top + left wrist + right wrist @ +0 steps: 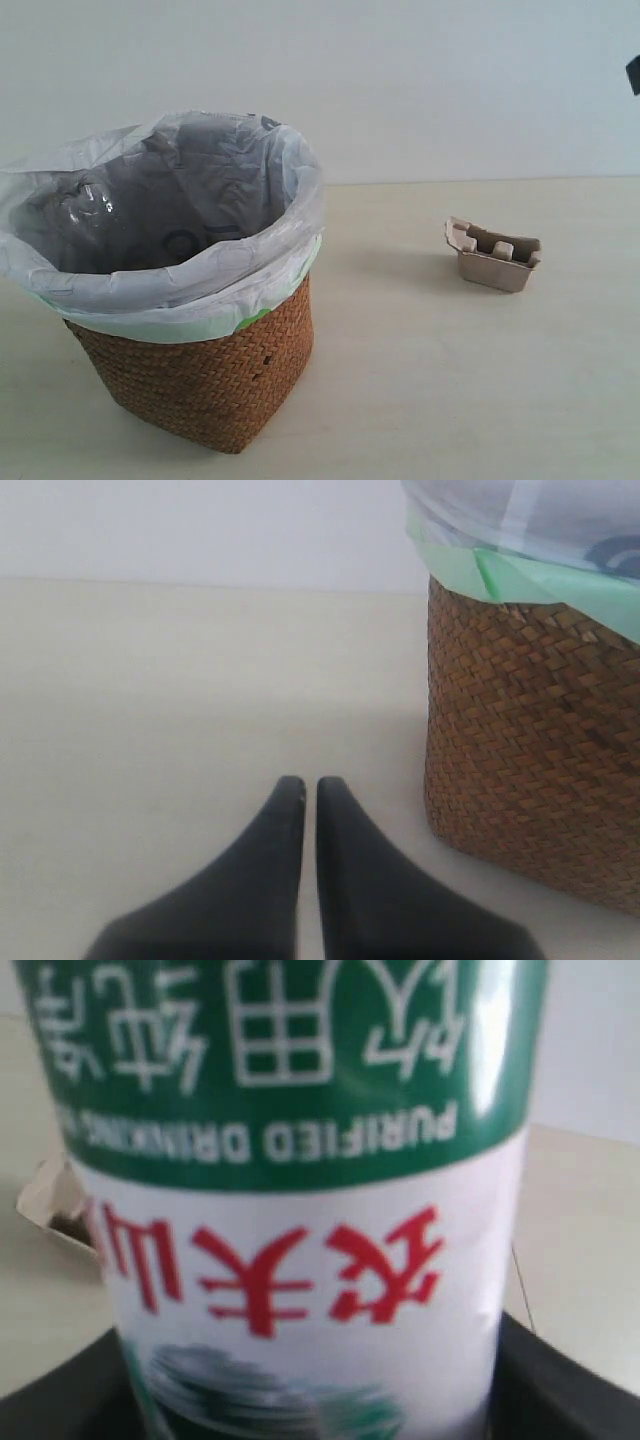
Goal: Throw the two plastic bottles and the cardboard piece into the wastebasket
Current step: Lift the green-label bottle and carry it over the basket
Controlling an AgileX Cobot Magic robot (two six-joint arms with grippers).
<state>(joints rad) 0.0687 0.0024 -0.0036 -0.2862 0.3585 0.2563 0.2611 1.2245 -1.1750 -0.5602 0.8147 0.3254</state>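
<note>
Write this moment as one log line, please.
right fingers: holding green-label bottle | left fingers: closed, empty, beside wastebasket | cardboard piece: on table

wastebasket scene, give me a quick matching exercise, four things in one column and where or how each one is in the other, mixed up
Things
1. cardboard piece
2. green-and-white label bottle
3. left gripper
4. wastebasket

States
a. held in the right gripper
b. lined with a white plastic bag
c. lying on the table, apart from the basket
d. shut, holding nothing

Pairs: 1-c, 2-a, 3-d, 4-b
</note>
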